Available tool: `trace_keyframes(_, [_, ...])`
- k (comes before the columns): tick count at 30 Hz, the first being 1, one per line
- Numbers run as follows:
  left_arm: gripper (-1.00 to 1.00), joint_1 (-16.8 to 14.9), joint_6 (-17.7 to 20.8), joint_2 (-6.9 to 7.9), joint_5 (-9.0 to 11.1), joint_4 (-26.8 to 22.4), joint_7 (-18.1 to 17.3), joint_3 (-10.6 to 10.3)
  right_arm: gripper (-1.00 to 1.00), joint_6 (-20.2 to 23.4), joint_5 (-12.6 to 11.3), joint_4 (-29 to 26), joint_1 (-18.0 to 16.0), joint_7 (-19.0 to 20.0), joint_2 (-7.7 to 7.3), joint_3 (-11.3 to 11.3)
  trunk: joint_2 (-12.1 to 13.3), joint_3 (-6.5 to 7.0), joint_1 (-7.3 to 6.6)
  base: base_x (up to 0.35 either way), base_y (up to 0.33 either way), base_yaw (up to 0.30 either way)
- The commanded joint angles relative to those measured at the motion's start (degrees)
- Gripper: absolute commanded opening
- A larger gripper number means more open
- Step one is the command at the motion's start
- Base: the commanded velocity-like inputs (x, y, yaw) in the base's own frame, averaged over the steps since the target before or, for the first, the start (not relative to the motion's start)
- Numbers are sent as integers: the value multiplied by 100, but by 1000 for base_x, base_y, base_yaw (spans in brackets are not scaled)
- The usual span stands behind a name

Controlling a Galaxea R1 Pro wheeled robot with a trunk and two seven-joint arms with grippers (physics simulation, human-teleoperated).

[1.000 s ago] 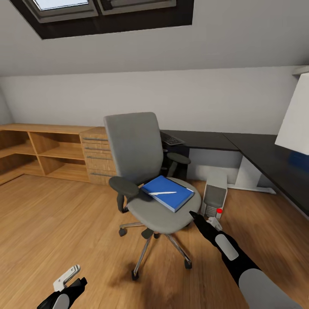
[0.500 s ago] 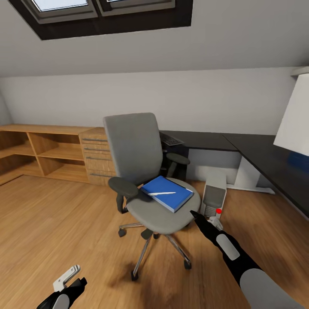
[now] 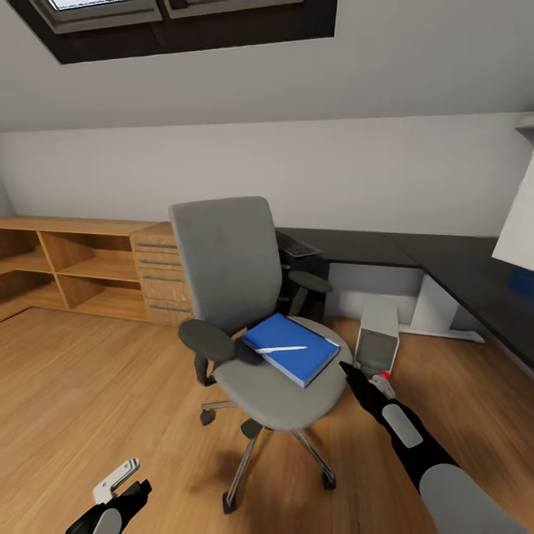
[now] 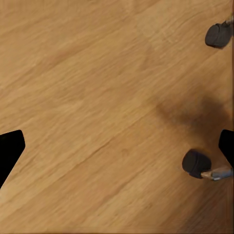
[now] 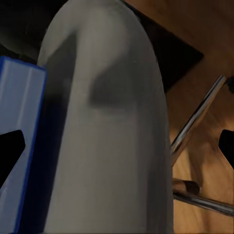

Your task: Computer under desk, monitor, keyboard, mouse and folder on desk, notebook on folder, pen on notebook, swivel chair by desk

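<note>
The grey swivel chair (image 3: 230, 259) stands on the wood floor, away from the black desk (image 3: 356, 245). On its seat lies a blue folder (image 3: 293, 347) with a white pen (image 3: 280, 349) on top; I cannot tell a notebook apart from the folder. My right gripper (image 3: 346, 368) is at the seat's right rim, beside the folder. In the right wrist view the right gripper (image 5: 117, 148) is open, with the seat edge (image 5: 107, 122) and the folder's side (image 5: 22, 126) close before it. My left gripper (image 3: 117, 482) hangs low over the floor; the left gripper (image 4: 117, 148) is open and holds nothing. The computer tower (image 3: 377, 337) stands under the desk. A keyboard (image 3: 297, 245) lies on the desk, and the monitor (image 3: 519, 222) is at the right edge.
A wooden shelf unit (image 3: 67, 267) with a drawer block (image 3: 159, 278) lines the back wall on the left. The chair's casters (image 4: 195, 163) are near my left gripper. A sloped ceiling with a skylight (image 3: 111, 11) is overhead. Open floor (image 3: 89, 386) lies to the left.
The whole view has shifted: the camera has come slightly nearer the chair, which looks larger. My right gripper stays at the seat's rim. The folder and pen have not moved on the seat.
</note>
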Motion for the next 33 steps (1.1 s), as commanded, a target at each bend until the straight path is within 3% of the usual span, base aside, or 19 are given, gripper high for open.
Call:
trace_keyframes(1, [100,-2,15,1,48,-9,39,-2,100,36,-42,4,-2,18,3,-66,-2,-6,2,324,0,0])
trace_keyframes(8, [100,-2,16,3,59,-9,36,-2,100,28,-53,27,-2,1,13,-235,-2,-6,2,276,0,0])
trace_keyframes(18, [100,-2,23,39,110,-9,24,13,100,29,-156,44,-2,-2,31,-526,-2,-6,2,44,0,0])
trace_keyframes(33, [100,-2,18,26,105,-8,30,7,100,83,-165,52,-3,-1,25,-551,-2,-6,2,32,21,0])
